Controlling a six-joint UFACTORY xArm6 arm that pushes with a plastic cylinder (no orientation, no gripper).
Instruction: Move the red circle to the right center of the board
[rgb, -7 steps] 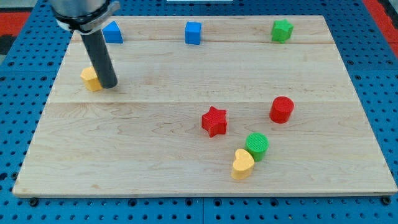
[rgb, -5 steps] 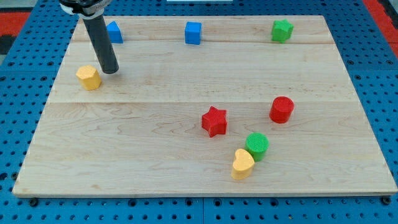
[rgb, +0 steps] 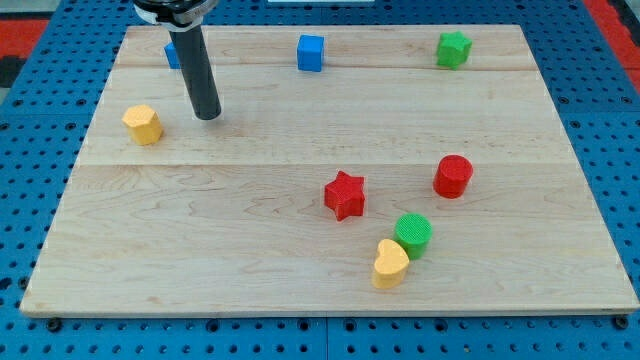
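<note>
The red circle sits on the wooden board at the view's right, a little below mid-height. My tip rests on the board at the upper left, far from the red circle and a short way to the right of a yellow block. The rod rises from the tip toward the view's top and hides most of a blue block behind it.
A red star lies left of the red circle. A green circle touches a yellow heart below them. A blue cube and a green star-like block sit along the top edge.
My tip has moved up and to the right, away from the yellow block at the left, and the rod now covers the blue block at the top left. Only the yellow block has moved, slightly to the left.
</note>
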